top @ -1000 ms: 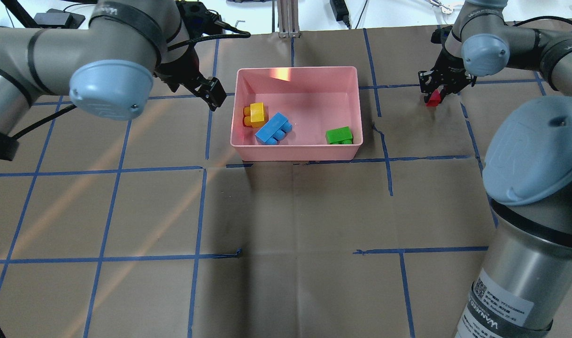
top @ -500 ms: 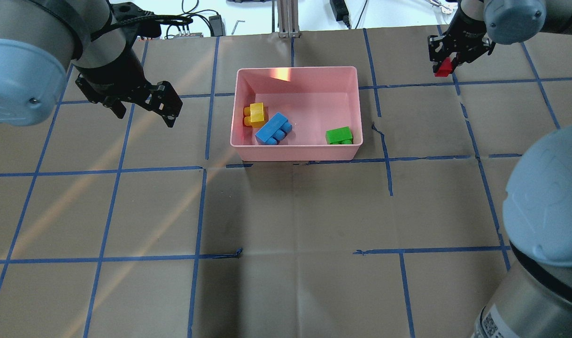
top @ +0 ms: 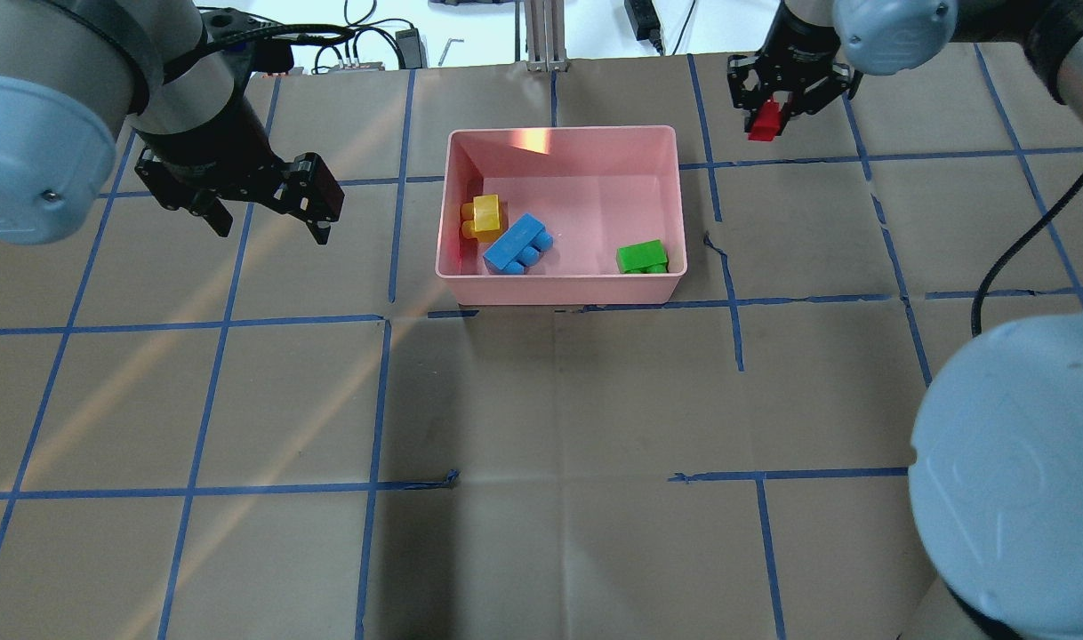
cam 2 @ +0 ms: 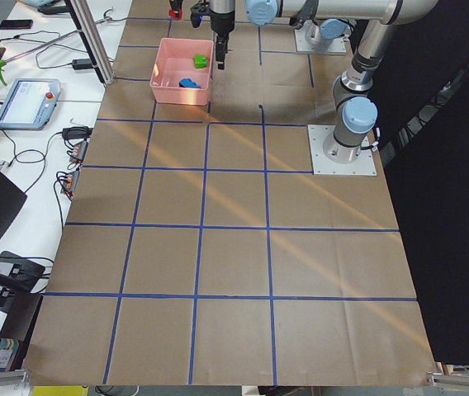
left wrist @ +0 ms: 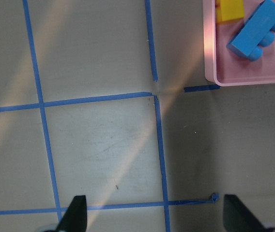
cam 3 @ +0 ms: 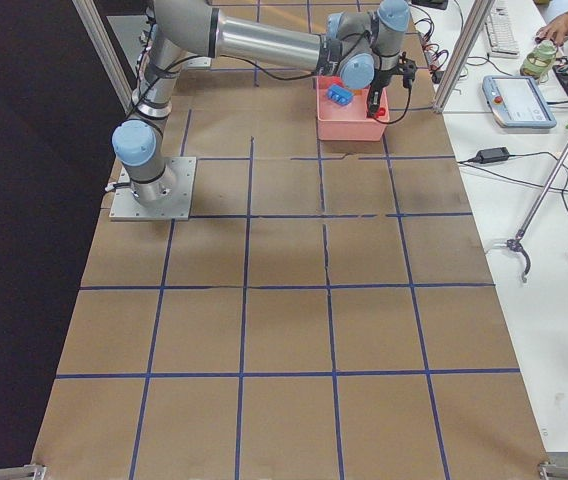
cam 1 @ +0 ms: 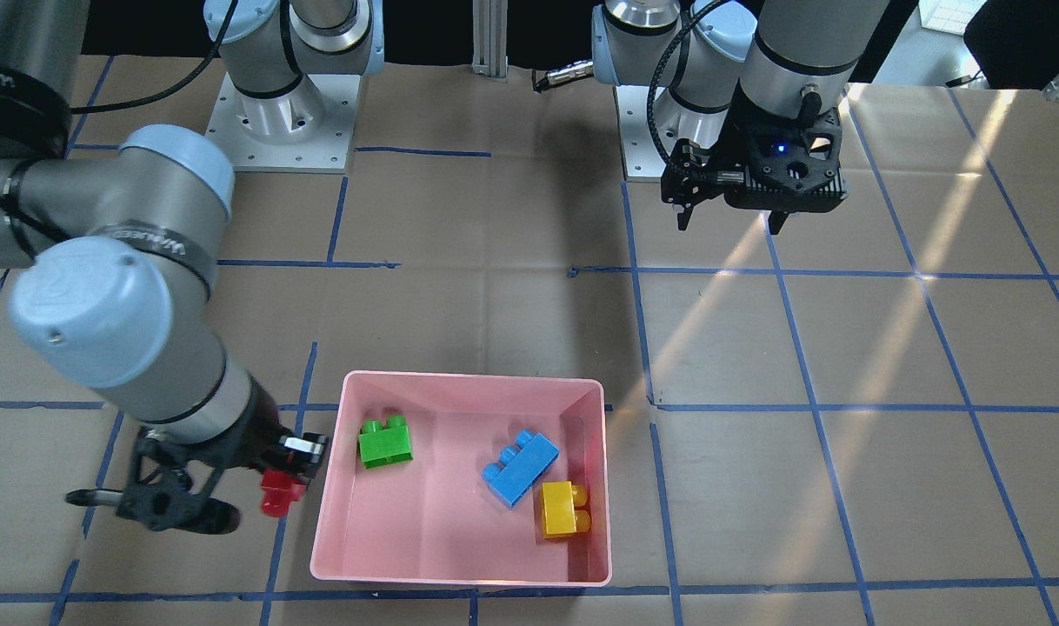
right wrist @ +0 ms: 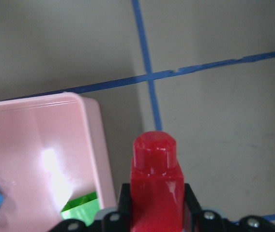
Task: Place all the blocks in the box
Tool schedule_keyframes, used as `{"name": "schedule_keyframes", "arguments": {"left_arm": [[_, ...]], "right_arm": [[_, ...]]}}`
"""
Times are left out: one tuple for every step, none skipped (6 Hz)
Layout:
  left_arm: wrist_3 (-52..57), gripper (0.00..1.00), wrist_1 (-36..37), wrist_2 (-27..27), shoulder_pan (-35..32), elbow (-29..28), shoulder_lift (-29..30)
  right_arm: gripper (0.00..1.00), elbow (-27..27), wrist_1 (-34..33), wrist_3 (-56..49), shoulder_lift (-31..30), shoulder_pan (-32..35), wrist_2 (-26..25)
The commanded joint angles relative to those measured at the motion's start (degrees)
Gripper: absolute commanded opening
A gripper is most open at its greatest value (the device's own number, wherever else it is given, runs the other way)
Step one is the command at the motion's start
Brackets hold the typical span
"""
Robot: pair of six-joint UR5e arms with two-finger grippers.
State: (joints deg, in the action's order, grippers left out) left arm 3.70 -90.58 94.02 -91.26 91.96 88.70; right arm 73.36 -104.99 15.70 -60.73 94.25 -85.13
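The pink box (top: 559, 290) stands on the table's far middle. In it lie the yellow block (top: 486, 216), the blue block (top: 517, 244) and the green block (top: 642, 257). My right gripper (top: 766, 120) is shut on the red block (top: 764, 123) and holds it in the air just outside the box's far right corner. In the right wrist view the red block (right wrist: 157, 188) stands upright between the jaws, to the right of the box's corner (right wrist: 94, 145). My left gripper (top: 270, 227) is open and empty, above the table to the left of the box.
Brown paper with a blue tape grid (top: 386, 320) covers the table. An aluminium post (top: 546, 36) stands at the far edge behind the box, with cables and devices beyond it. The arm bases (cam 1: 277, 113) sit on the robot's side.
My right gripper has lifted the red block and carried it left toward the box. My left gripper pulled away from the box to the left, then stayed nearly still.
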Motion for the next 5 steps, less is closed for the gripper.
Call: {"name": "schedule_keyframes", "arguments": {"left_arm": [[0.0,0.99,-4.2,-0.5,0.1,-0.1,-1.9],[-0.1,0.99,-4.3,-0.8,0.1,-0.1,-3.6],[-0.4,0.99,-4.3,-0.8,0.1,0.1,-4.4],[-0.5,0.99,-3.5,-0.9,0.5,0.2,-4.2],[0.1,0.99,1.4,-1.2,1.1,0.2,-3.5]], "right_arm": [[0.1,0.1,-0.2,6.6,3.1,6.6,2.0],[0.11,0.3,-0.3,6.1,5.5,6.7,2.0],[0.25,0.4,-2.3,6.5,7.3,6.7,1.9],[0.63,0.3,-4.5,6.5,7.4,6.7,1.2],[0.99,0.1,-4.4,6.5,6.9,6.7,1.0]]}}
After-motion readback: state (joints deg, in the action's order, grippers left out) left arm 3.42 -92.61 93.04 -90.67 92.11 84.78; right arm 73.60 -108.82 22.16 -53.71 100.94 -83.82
